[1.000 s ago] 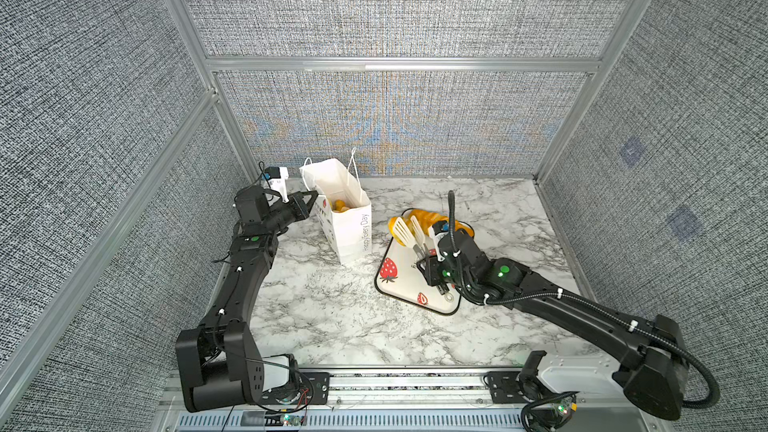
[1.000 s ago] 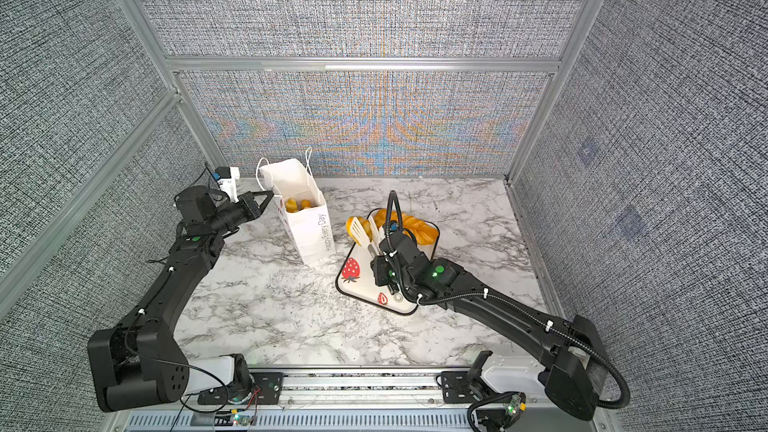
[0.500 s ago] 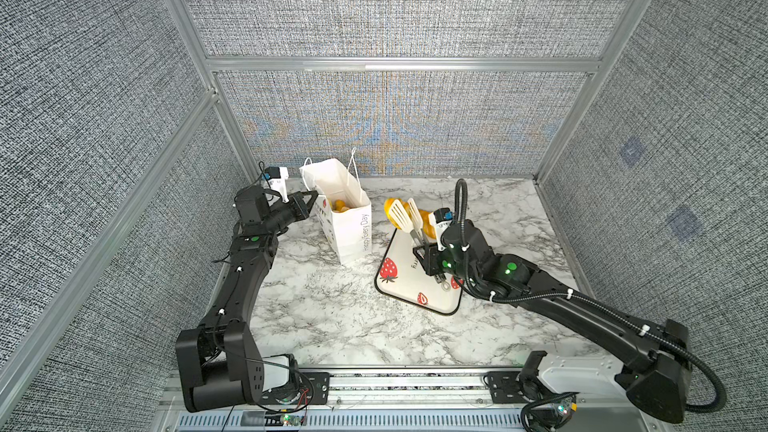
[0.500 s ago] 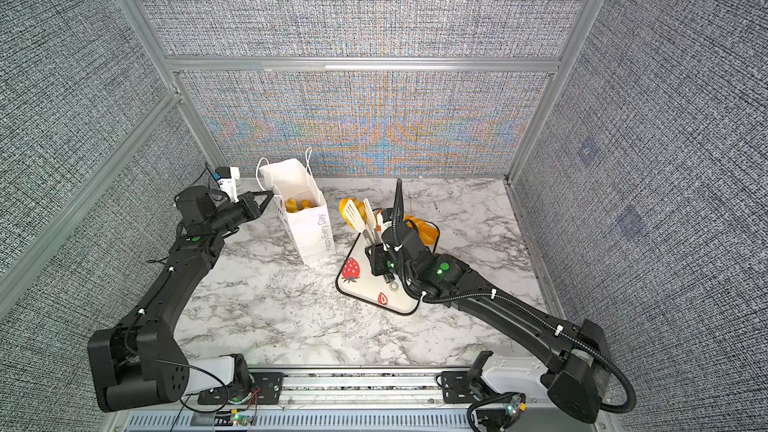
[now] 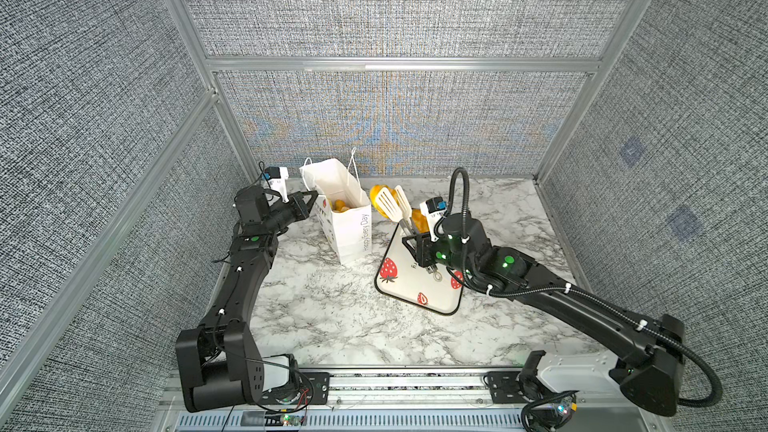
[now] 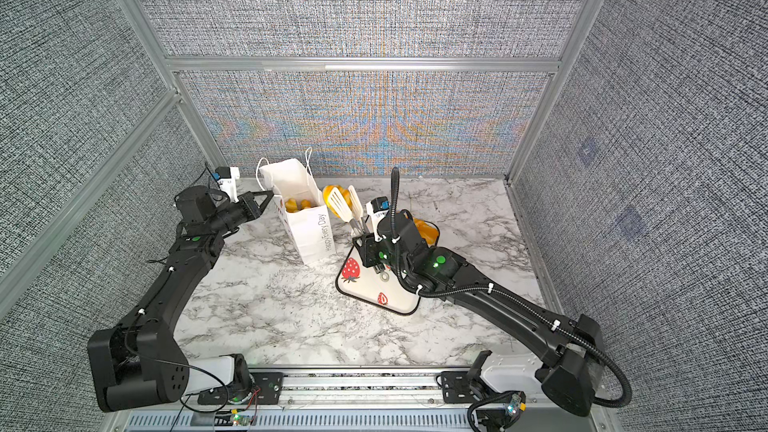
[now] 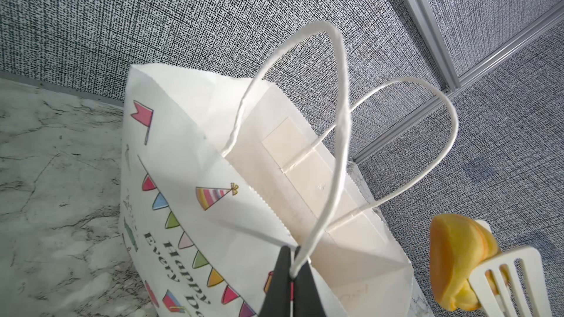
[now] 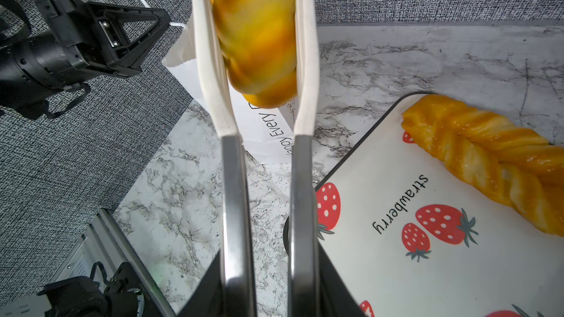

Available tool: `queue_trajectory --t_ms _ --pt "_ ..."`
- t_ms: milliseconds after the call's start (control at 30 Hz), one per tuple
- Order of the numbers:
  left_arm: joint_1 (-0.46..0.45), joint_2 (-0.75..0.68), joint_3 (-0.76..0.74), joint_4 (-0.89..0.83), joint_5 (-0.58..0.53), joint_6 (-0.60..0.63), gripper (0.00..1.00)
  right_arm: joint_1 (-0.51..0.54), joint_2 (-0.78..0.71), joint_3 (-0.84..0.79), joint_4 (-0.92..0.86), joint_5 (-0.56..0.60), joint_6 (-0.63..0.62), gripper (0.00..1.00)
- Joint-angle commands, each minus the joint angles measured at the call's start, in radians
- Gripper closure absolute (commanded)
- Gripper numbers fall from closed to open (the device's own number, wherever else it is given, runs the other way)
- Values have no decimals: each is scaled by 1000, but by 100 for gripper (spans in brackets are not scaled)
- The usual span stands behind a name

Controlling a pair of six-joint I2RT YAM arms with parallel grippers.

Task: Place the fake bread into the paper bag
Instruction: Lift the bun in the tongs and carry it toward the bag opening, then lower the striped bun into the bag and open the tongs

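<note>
Plainly, the fake bread is light, glossy toy stuff, and the rounded golden pastry [image 8: 256,32] pinched between the 2 white slotted heads of the tongs [image 8: 233,178] looks smooth enough to slide out if the squeeze eases. Its domed, ridged shape gives the flat blades little to bite on, so the widest part of its middle is the sensible place to hold it. The right gripper [image 8: 270,282] is closed narrowly on the tongs' 2 steel arms, pressing them toward each other, with the pastry raised off the marble-patterned surface [image 5: 332,317] just beside the mouth of the paper bag [image 5: 349,230]. The bag is thin, crisply creased white paper, tall and narrow, printed with bunting and grey lettering, and would likely tip or buckle under a nudge. The left gripper [image 7: 290,272] is clamped fully on 1 cord handle [image 7: 338,117] at the rim, which should steady the bag and hold its mouth open. Several small golden pieces [image 5: 340,205] already lie inside. 1 long braided loaf [image 8: 488,160], glazed and twisted, rests on the white strawberry-print tray [image 8: 396,269] at its end toward the back wall; its length suggests gripping near the middle and feeding it in end first.
</note>
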Motion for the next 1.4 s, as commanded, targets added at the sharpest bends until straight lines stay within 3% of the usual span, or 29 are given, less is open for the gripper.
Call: queue_trajectory --t_ms 0,933,1367 --pt "1 0 -2 22 14 0 99 7 11 27 83 -22 -19 65" --pt "1 -3 -3 21 15 1 99 58 192 221 163 -96 -56 65" --pt "1 -7 -1 21 15 1 99 57 348 396 66 -96 -61 65"
